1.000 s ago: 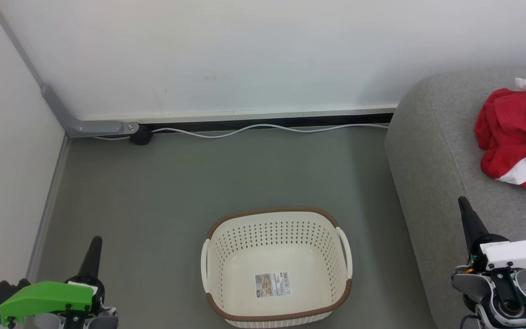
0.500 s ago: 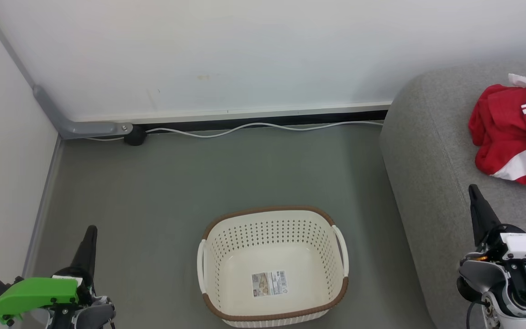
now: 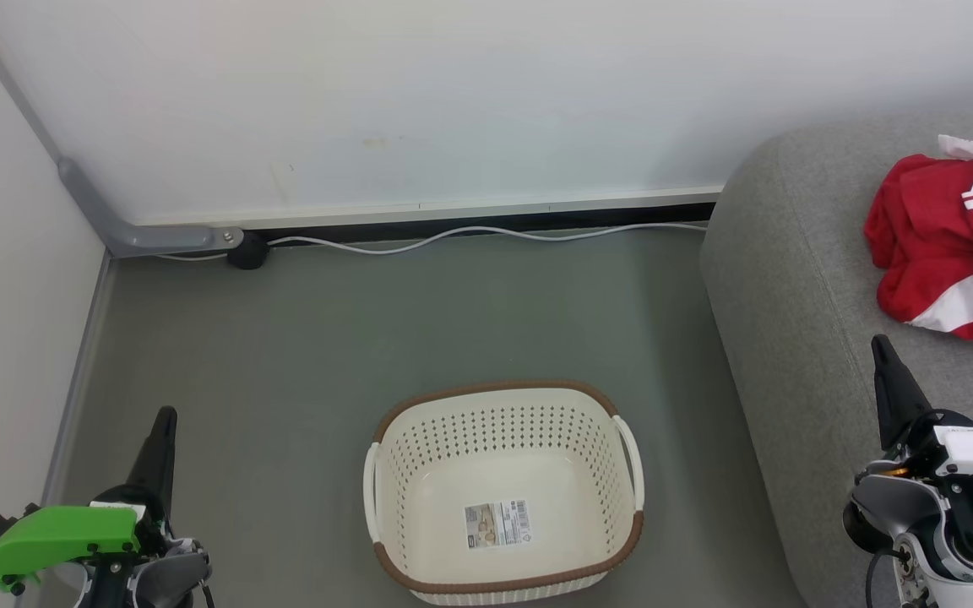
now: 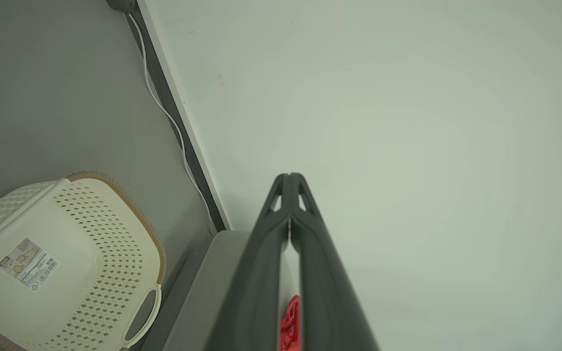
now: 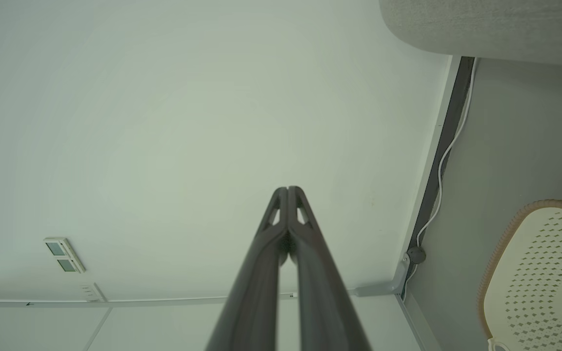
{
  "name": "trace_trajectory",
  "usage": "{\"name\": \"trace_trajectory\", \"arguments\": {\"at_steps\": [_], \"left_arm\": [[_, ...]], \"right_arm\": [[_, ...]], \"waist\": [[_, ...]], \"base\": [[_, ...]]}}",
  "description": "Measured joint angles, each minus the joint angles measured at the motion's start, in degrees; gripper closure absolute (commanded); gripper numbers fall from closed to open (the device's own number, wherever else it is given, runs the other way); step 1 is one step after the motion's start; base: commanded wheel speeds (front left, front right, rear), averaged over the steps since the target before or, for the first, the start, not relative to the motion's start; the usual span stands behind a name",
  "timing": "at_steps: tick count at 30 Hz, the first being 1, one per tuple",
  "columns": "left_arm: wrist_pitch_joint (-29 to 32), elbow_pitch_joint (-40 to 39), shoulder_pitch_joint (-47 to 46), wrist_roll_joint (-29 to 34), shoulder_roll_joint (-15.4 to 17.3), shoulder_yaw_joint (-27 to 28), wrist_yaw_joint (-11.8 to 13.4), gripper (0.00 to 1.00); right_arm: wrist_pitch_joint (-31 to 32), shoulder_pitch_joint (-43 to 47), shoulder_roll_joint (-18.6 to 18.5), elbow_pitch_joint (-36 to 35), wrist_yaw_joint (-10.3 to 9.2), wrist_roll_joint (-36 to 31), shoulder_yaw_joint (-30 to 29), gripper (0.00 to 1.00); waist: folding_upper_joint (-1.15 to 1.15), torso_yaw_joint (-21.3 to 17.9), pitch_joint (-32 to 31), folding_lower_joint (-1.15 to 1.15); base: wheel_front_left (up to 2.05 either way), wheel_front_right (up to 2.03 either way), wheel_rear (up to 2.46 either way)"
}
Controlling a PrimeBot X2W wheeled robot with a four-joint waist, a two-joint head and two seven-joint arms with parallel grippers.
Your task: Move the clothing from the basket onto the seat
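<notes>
No text is legible. A label (image 3: 497, 524) is fixed to the inner floor of the basket (image 3: 495, 387); a barcode and a small printed picture are discerned on it, but its lettering is too small to be read. Two windows on a wall panel (image 5: 64, 255) are likewise unreadable

A white cable (image 3: 478, 229) snakes along the foot of a pale wall (image 3: 453, 101), lying on the grey-green floor (image 3: 326, 338) and reaching a small black round fitting (image 3: 246, 251) near the corner. A grey conduit (image 3: 174, 240) descends the corner and bends along the skirting. Two small switch plates (image 5: 64, 254) sit on the wall.
</notes>
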Motion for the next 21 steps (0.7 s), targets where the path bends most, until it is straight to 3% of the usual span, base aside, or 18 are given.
{"name": "trace_trajectory", "arguments": {"at_steps": [21], "left_arm": [[0.0, 0.14, -0.01, 0.0, -0.02, 0.05, -0.01, 1.0]], "right_arm": [[0.01, -0.03, 0.03, 0.32, 0.01, 0.0, -0.1, 1.0]], "waist": [[0.0, 0.0, -0.01, 0.0]], "base": [[0.0, 0.0, 0.0]]}}
